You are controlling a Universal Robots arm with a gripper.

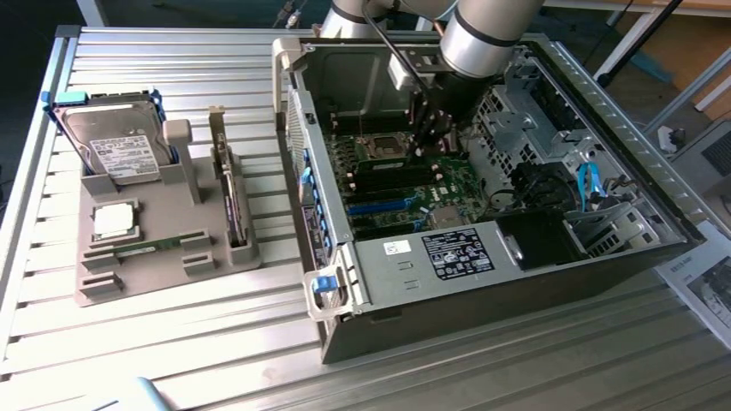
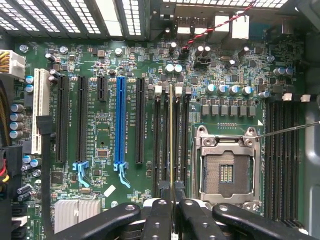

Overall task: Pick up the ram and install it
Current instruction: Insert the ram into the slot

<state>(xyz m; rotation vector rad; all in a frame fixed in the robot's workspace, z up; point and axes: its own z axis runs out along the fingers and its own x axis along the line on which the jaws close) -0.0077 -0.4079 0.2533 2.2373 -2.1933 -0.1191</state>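
Observation:
The ram shows edge-on as a thin, pale green line between my fingers. My gripper is shut on it. The stick hangs upright, lined up with the black memory slots beside the empty processor socket; whether it is seated in a slot I cannot tell. In the exterior view my gripper reaches down into the open computer case, just above the green motherboard.
A grey tray at the exterior view's left holds a hard drive, a square silver processor, an upright expansion card and a short green strip. A blue card slot and case walls surround my gripper.

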